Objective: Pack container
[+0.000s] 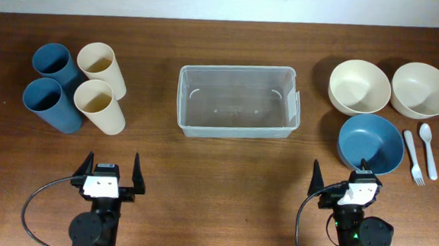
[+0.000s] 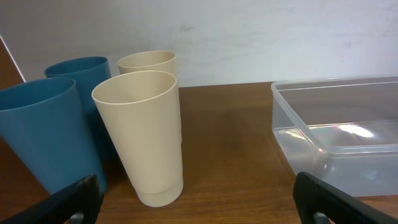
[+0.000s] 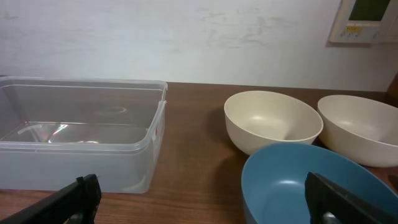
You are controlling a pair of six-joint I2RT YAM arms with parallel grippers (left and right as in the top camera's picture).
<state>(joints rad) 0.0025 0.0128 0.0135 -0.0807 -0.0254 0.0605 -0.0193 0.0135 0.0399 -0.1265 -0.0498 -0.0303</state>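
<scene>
- The clear plastic container sits empty at the middle of the wooden counter. Its long axis runs left to right, parallel to the near edge where both arms wait.
- The left pincer stands at full spread with nothing between its fingers. The container lies ahead of it and off to its right, well apart.
- The right pincer is likewise spread wide and empty. The container lies ahead and to its left, and this arm looks slightly the nearer of the 2.
- Left of the container, 4 upright cups stand in a tight cluster: 2 blue cups on the outside and 2 cream cups on the inside, nearest the container.
- Right of it, 2 cream bowls sit side by side at the back, with 1 blue bowl just in front of the right pincer. A pale fork and spoon lie beside that bowl.
- Packing appears not yet begun. Each arm's likely first pick sits on its own side, and every item must travel inward toward the centre to reach the container.
</scene>
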